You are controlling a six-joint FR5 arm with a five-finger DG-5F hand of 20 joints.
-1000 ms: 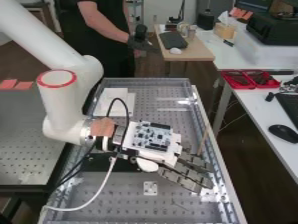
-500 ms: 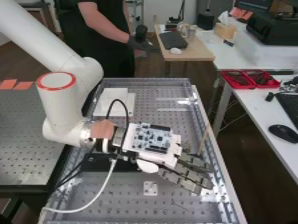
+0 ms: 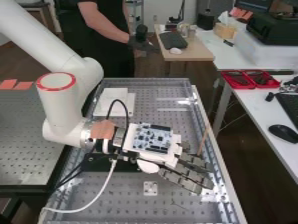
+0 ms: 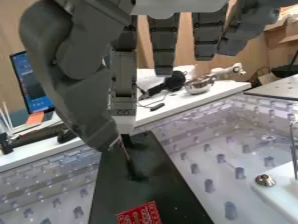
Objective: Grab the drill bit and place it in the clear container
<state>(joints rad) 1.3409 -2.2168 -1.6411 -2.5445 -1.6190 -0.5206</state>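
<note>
While the robot hand (image 4: 124,75) pinches what looks like the thin drill bit (image 4: 125,152) over the dark board (image 4: 174,187), it should squeeze softly but snugly and go straight up, so the drill bit won't slip or tip.

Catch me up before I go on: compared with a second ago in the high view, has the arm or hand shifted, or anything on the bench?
Nothing visibly changed. The arm, the hand over the bench and the white blocks all stay as they were.
</note>
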